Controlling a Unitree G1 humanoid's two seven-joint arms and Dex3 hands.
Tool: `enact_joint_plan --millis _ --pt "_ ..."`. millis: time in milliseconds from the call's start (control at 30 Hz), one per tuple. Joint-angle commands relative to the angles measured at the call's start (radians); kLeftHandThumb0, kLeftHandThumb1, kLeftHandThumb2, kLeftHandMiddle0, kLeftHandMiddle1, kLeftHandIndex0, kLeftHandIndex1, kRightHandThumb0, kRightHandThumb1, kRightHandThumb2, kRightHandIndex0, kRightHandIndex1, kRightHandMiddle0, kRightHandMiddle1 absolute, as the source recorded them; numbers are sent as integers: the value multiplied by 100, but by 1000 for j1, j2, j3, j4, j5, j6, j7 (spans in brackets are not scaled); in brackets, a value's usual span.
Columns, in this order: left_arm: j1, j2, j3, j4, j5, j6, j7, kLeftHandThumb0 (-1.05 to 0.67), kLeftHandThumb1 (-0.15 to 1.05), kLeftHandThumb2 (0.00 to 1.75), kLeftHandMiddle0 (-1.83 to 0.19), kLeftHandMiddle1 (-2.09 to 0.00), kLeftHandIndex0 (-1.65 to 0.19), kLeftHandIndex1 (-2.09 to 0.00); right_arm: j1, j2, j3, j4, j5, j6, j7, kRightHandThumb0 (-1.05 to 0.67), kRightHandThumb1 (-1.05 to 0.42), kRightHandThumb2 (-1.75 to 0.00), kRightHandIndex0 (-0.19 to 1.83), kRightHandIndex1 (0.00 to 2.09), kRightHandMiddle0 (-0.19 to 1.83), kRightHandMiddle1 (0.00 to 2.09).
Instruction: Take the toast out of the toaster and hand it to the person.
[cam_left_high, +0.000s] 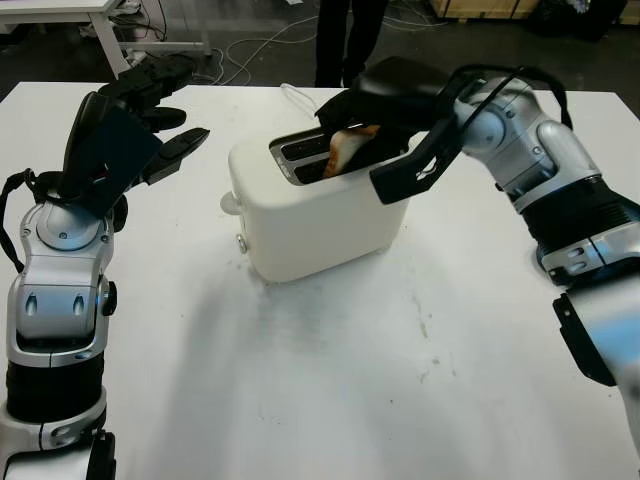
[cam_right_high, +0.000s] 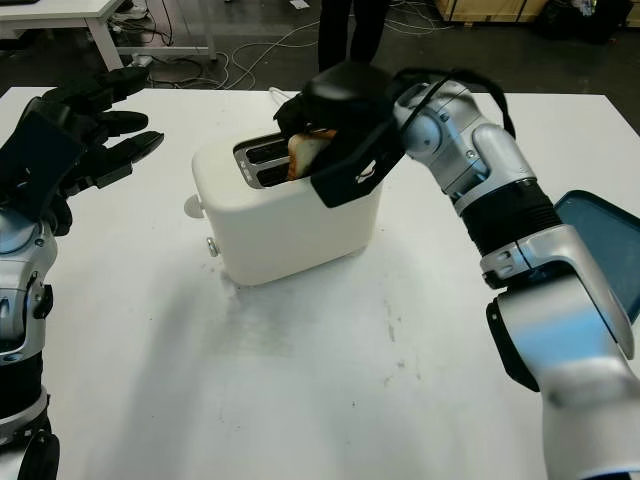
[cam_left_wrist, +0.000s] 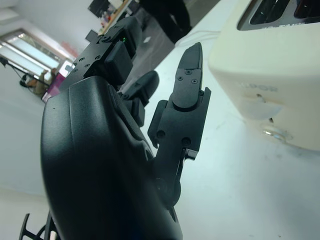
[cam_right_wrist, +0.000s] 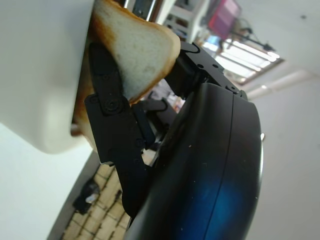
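Observation:
A cream-white toaster (cam_left_high: 320, 215) stands in the middle of the white table (cam_left_high: 330, 380). A browned slice of toast (cam_left_high: 349, 150) sticks up, tilted, out of a slot, near the toaster's right end. My right hand (cam_left_high: 372, 140) reaches in from the right and is shut on the toast, one finger (cam_right_wrist: 115, 125) on its near face and the others behind it. The slice's crust and pale crumb (cam_right_wrist: 140, 55) sit against the toaster's wall in the right wrist view. My left hand (cam_left_high: 185, 105) is open, raised above the table left of the toaster and apart from it.
A person's dark legs (cam_left_high: 345, 40) stand beyond the table's far edge, behind the toaster. The toaster's cable (cam_left_high: 292, 95) runs off the back. A blue lid-like object (cam_right_high: 600, 255) lies at the table's right edge. Desks and cables are on the floor behind.

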Motion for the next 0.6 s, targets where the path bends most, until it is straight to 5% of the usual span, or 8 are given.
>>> enact_joint_plan --millis 0,567 --pt "6 2 5 -3 4 -13 7 -23 92 10 -29 -70 -51 -11 -54 -18 -37 21 25 18 -15 -42 -92 -46 93 175 68 174" --pt "7 9 2 -5 9 -11 4 -23 92 10 -30 -69 -51 -10 -238 -61 -264 405 254 -39 -92 -51 -92 -45 94 174 71 170"
